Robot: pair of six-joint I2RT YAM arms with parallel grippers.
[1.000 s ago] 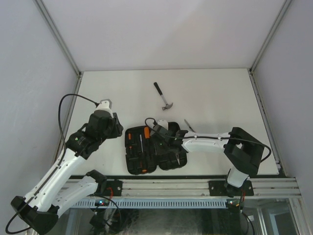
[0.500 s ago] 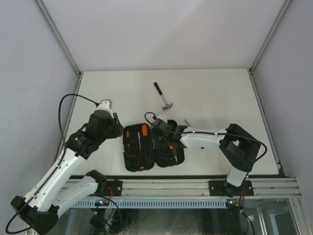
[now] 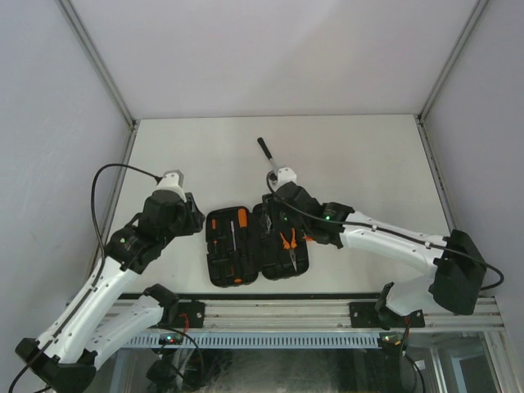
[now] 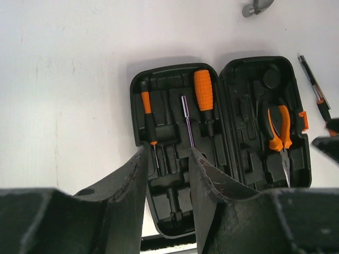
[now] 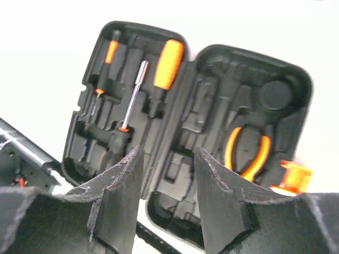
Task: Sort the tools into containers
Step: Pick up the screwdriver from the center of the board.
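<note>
The black tool case (image 3: 231, 266) lies open in two halves at the near middle of the table. Its left half holds a stubby orange-handled screwdriver (image 4: 204, 94), a slim one (image 4: 145, 103) and a steel-shafted one (image 4: 186, 119). Orange-handled pliers (image 3: 288, 240) (image 5: 246, 153) lie in the right half. My right gripper (image 5: 168, 151) hangs open and empty above the case's far edge. Just left of the case, my left gripper (image 4: 167, 151) is also open with nothing in it. The hammer's handle (image 3: 264, 148) shows beyond the right wrist, and its head (image 4: 257, 6) shows in the left wrist view.
A slim black tool with orange marks (image 4: 313, 84) lies loose on the table right of the case. The orange latch (image 5: 294, 177) sticks out from the case's right half. The aluminium rail (image 3: 311, 311) runs along the near edge, and walls close in three sides.
My right gripper has opened and drawn back from over the case's right half toward the far side; the pliers now lie there uncovered. The case slid slightly left. My left arm barely moved.
</note>
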